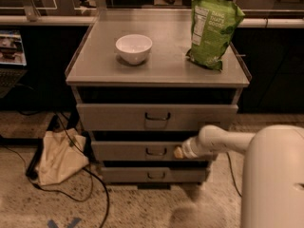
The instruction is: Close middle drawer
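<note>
The grey cabinet has three drawers. The middle drawer (128, 151) is the second one, with a flat front and a small dark loop handle (156, 151). Its front stands only slightly proud of the cabinet. My gripper (179, 152) is at the end of the white arm reaching in from the right. Its tip rests against the middle drawer's front, just right of the handle. The top drawer (114, 116) above it sticks out a little, with a dark gap over it.
A white bowl (134, 48) and a green snack bag (213, 26) stand on the cabinet top (161, 70). A beige cloth bag (58, 156) and black cables (97, 194) lie on the floor left of the cabinet. My white arm body (273, 179) fills the lower right.
</note>
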Controlling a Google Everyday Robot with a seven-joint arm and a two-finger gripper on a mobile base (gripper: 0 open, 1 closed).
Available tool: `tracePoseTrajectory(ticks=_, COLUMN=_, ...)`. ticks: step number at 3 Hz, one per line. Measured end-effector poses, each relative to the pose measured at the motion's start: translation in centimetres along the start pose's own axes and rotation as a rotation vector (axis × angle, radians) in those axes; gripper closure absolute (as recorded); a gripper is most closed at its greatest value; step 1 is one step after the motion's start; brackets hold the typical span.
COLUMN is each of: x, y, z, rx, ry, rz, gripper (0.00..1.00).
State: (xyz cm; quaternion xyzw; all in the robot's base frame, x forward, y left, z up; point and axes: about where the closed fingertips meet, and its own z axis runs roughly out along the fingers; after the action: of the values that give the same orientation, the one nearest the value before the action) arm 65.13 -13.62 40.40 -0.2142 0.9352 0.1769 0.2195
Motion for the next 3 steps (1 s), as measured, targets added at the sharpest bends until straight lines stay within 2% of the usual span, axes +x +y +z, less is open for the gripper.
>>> tracePoseTrajectory(ticks=2, x=0.3, y=-0.2, z=0.6, rx=0.011, ry=-0.006, rz=0.000, gripper=1.00)
tracePoseTrajectory(ticks=3, x=3.2, y=-0.5, z=-0.1, rx=0.003, ry=-0.001, rz=0.058, gripper=1.00)
